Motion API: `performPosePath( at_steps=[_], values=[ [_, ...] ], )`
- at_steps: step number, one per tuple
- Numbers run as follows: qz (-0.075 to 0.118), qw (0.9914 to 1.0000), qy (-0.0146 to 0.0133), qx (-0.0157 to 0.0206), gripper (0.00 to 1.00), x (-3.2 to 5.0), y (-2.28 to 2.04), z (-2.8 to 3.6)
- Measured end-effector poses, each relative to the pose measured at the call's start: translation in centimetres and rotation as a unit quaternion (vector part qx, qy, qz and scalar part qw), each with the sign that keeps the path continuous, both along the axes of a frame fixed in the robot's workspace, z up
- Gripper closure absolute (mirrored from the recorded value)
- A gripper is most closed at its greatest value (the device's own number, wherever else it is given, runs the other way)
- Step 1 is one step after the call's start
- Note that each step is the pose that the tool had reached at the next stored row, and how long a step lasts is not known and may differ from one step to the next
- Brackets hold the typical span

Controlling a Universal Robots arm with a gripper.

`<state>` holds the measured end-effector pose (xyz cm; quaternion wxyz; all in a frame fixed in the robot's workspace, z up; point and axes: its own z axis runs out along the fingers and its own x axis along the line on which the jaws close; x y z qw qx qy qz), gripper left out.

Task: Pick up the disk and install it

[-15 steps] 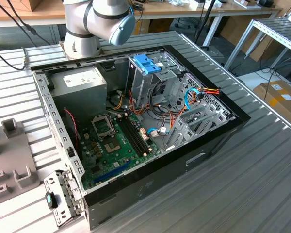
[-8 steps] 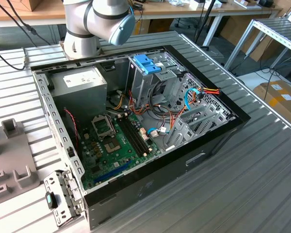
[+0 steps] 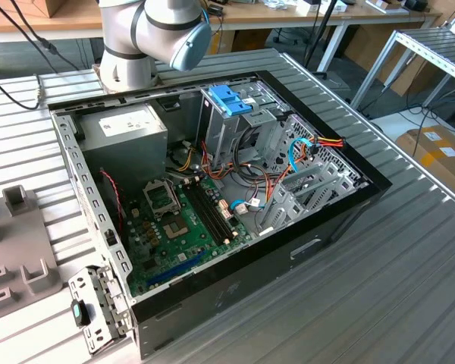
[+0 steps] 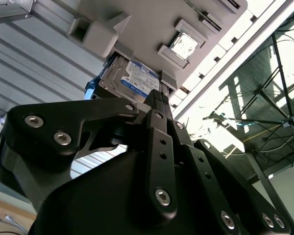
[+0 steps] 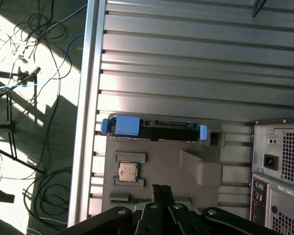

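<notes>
The disk point(image 5: 154, 128) is a dark drive in a bright blue carrier and stands on its edge in a grey moulded fixture point(image 5: 196, 166) on the ribbed table. In the second wrist view the disk point(image 4: 132, 81) shows its white and blue label, just beyond my fingertips. My gripper point(image 5: 161, 188) hovers over the fixture a short way from the disk and does not touch it. Its black fingers point(image 4: 157, 100) are shut together with nothing between them.
The open computer case point(image 3: 212, 189) sits mid-table, with a motherboard, cables and an upright metal cage with a blue handle point(image 3: 231, 100). Its rear panel point(image 5: 279, 166) stands beside the fixture. A processor chip point(image 5: 128, 171) rests in the fixture. The table edge point(image 5: 90, 98) drops to a floor with cables.
</notes>
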<state>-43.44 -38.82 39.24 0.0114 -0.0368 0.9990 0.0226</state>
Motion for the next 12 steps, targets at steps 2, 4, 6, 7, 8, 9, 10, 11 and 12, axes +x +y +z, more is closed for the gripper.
performPosePath(
  at_steps=[2, 4, 6, 7, 8, 9, 10, 11, 12],
  values=[
    [0.001, 1.0, 0.0, 0.0, 0.89, 0.0, 0.0, 0.0],
    [0.001, 1.0, 0.0, 0.0, 0.89, 0.0, 0.0, 0.0],
    [0.001, 1.0, 0.0, 0.0, 0.89, 0.0, 0.0, 0.0],
    [0.002, 1.0, 0.0, 0.0, 0.89, 0.0, 0.0, 0.0],
    [0.002, 1.0, 0.0, 0.0, 0.89, 0.0, 0.0, 0.0],
    [0.002, 1.0, 0.0, 0.0, 0.89, 0.0, 0.0, 0.0],
    [0.003, 1.0, 0.0, 0.0, 0.89, 0.0, 0.0, 0.0],
    [0.003, 1.0, 0.0, 0.0, 0.89, 0.0, 0.0, 0.0],
    [0.003, 0.99999, 0.0, 0.0, 0.89, 0.0, 0.0, 0.0]
  ],
)
